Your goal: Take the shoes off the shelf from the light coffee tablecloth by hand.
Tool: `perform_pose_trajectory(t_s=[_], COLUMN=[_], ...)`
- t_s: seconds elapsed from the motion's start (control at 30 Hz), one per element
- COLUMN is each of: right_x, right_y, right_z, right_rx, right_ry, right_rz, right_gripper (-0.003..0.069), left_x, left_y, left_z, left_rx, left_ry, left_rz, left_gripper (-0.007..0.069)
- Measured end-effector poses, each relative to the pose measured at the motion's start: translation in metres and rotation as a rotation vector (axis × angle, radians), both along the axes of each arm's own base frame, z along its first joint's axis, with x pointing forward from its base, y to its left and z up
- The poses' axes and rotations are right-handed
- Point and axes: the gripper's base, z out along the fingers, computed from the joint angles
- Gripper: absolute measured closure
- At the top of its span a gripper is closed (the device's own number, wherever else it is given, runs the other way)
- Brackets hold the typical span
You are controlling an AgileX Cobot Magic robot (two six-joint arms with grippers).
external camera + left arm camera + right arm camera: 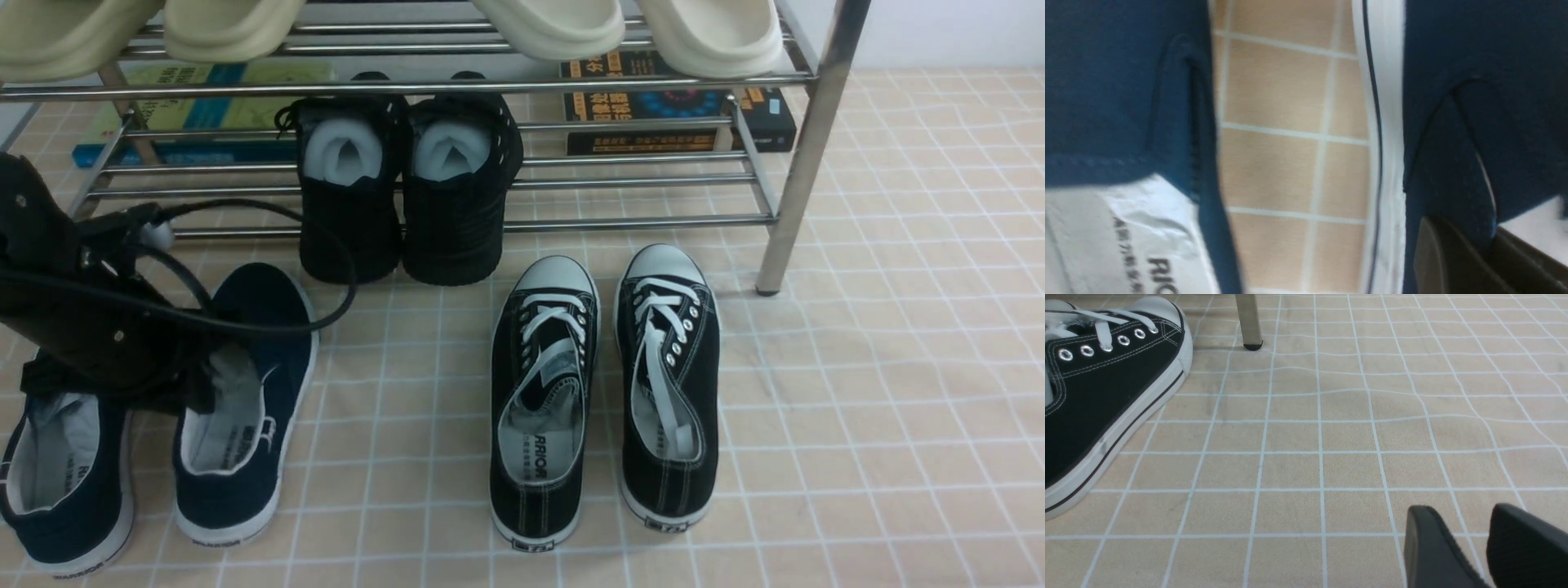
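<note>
Both blue shoes point(261, 327) are off the shelf point(457, 86). They sit side by side on the light coffee tablecloth point(857, 392), on the robot's left, with their toes toward the shelf.

The left tool point(184, 388) is down at the shoe nearer the middle. It is clenched on the thin side wall of that shoe. In the left wrist view, blue cloth goes in between the two dark fingers point(1437, 261). The right tool point(1470, 547) is released. It hangs low over bare cloth with nothing in it, beside the black lace-up sneakers point(694, 384).

I think the step now is to slide this shoe left against the other blue shoe, then let go. To do that well:

- Make sure the white sole is flat on the cloth first.
- Open the tool only a little, then lift straight up, so the soft wall does not catch and tip the shoe.
- Push gently sideways, to the left. The other blue shoe point(69, 535) is just beside it, and the cloth wrinkles easily.
- Watch the black cable point(326, 302) that loops over the toe, so it does not drag the shoe.
</note>
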Motion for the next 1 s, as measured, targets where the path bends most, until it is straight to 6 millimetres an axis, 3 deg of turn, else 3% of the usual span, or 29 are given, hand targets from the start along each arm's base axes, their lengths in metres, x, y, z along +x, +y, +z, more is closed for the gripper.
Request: perform_pose_trajectory(t_s=[0.13,0.47,0.77,1.0], right_x=[0.0,0.0,0.0,0.0], right_y=[0.0,0.0,0.0,0.0], right_z=[0.0,0.0,0.0,0.0], right_rx=[0.0,0.0,0.0,0.0], right_ry=[0.0,0.0,0.0,0.0], right_rz=[0.0,0.0,0.0,0.0], right_gripper=[0.0421,0.0421,0.0421,0.0421], left_x=[0.001,-0.004,0.003,0.004], left_y=[0.002,0.011,0.013,0.013], left_z=[-0.006,0.015,-0.009,-0.011], left_rx=[0.008,0.095,0.119,0.12], left_ry=[0.016,-0.06,0.006,0.007], left_rz=[0.036,0.092,0.1,0.099], left_gripper=[0.0586,0.0586,0.0586,0.0572])
